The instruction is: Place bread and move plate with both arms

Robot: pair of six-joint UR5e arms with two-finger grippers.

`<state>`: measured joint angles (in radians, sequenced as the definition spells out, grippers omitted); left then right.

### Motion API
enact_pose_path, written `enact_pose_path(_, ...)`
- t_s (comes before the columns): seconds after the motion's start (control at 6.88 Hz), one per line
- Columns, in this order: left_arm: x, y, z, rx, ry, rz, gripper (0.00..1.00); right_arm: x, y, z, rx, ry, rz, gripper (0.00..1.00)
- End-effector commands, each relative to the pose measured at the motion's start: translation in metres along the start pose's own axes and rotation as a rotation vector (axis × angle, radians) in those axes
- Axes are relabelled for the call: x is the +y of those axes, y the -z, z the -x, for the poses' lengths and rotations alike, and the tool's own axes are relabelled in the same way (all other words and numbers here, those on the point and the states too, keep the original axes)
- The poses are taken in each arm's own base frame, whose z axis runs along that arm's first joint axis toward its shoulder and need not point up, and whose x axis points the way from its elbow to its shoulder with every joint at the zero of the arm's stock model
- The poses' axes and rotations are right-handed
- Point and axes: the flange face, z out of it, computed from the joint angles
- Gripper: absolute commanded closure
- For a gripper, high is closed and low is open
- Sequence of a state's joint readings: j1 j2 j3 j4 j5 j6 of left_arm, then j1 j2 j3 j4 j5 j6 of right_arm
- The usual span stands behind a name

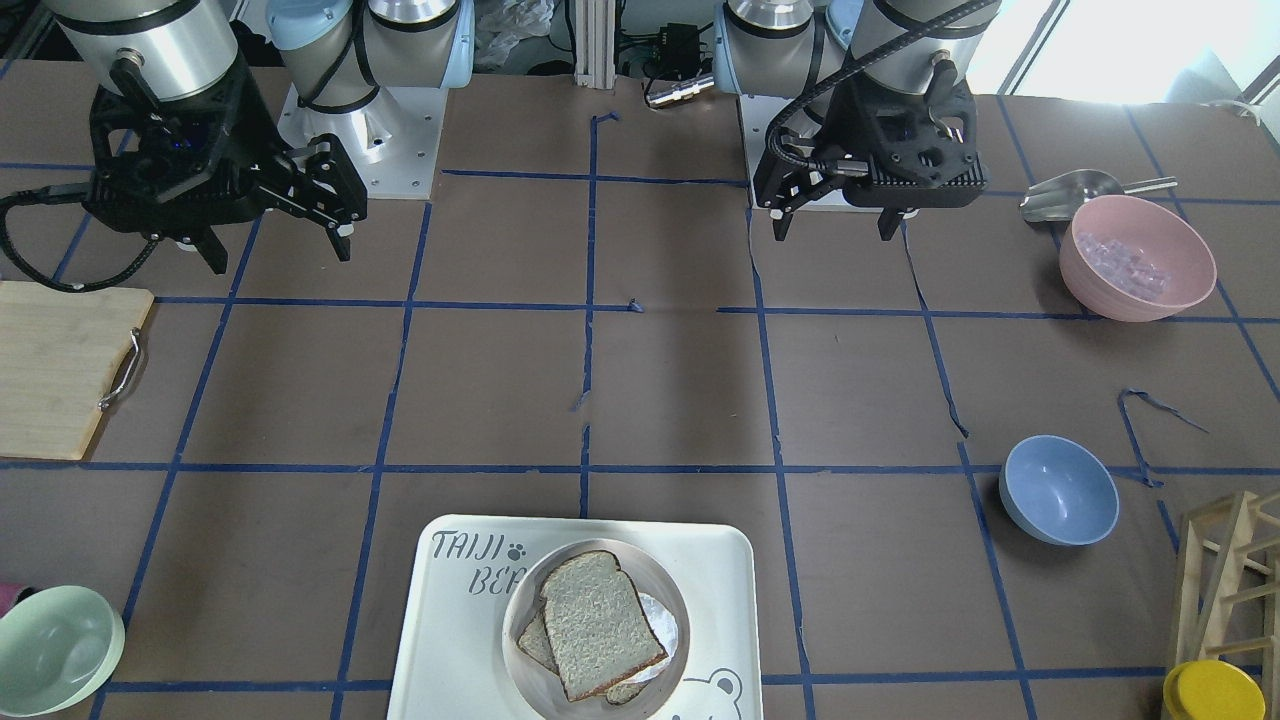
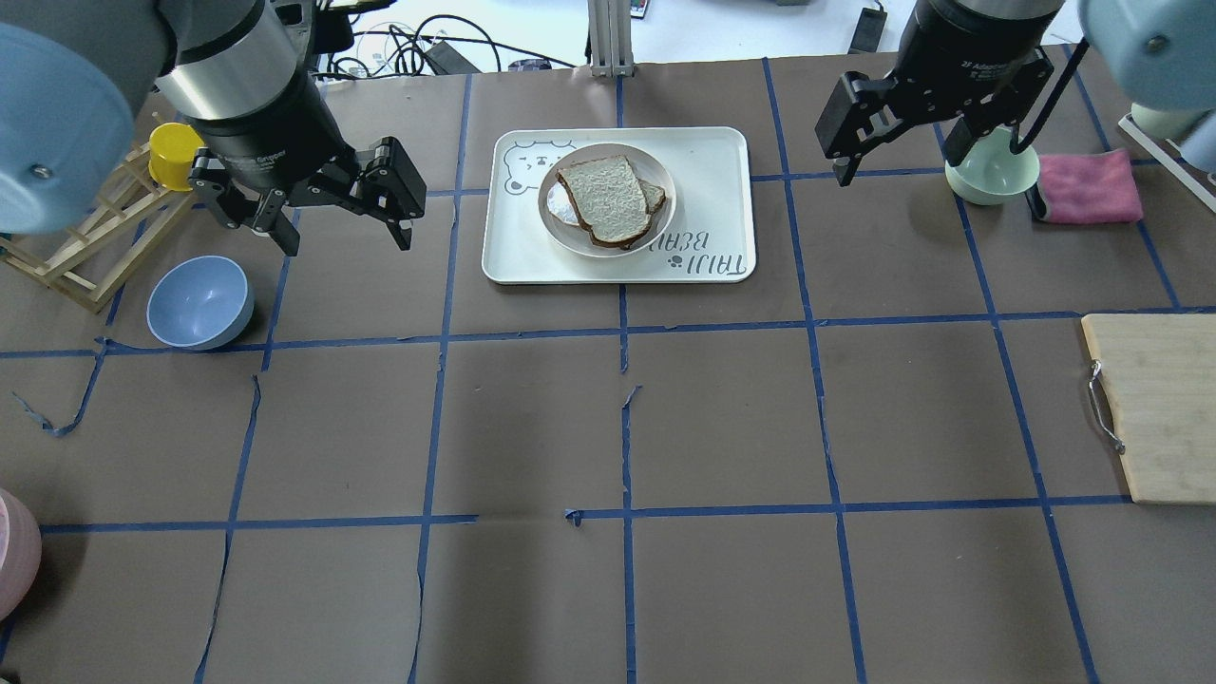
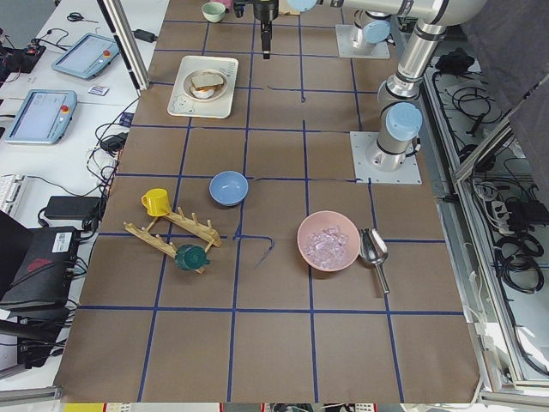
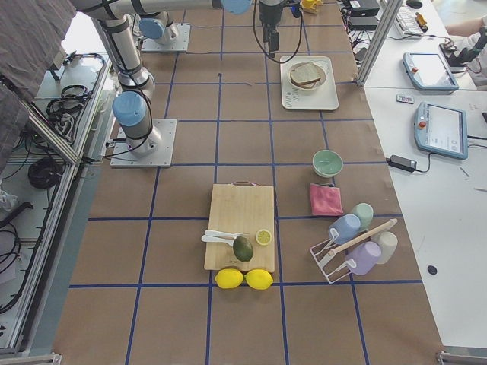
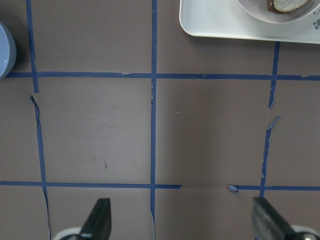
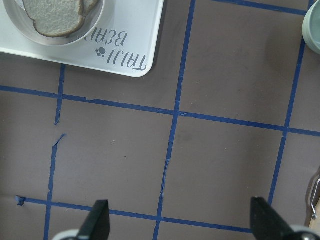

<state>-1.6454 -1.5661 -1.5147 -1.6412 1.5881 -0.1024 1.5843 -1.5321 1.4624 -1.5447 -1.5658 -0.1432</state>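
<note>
Nearest the robot: tabletop (image 2: 627, 589), taped grid running to the frame edge. Raised above it: left hand (image 2: 347, 242) and right hand (image 2: 898, 166), fingers apart, holding nothing. Wrist views: brown tabletop between the fingers, tray (image 6: 145, 30) corner only at the far edge. Far centre: bread (image 2: 603, 198) tops a second slice on the plate (image 2: 560, 230), mid-tray. Overhead view overlaps right hand with mint bowl (image 2: 988, 180); right wrist view shows that bowl well apart.
</note>
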Motion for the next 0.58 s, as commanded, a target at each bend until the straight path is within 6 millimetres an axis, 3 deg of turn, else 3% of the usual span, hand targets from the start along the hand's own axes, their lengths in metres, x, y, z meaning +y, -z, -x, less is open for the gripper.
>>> enact_pose_path(0.0,-0.0092,0.0077,0.0016,0.004,0.012,-0.009,0.0,0.0002,0.0003,0.0003,-0.001,0.0,0.001,0.0)
enact_pose_path(0.44,-0.0067,0.0059,0.0017,0.003,0.023,0.016,0.0,0.0006,-0.0008,0.0005,-0.003,0.001,0.005,0.0)
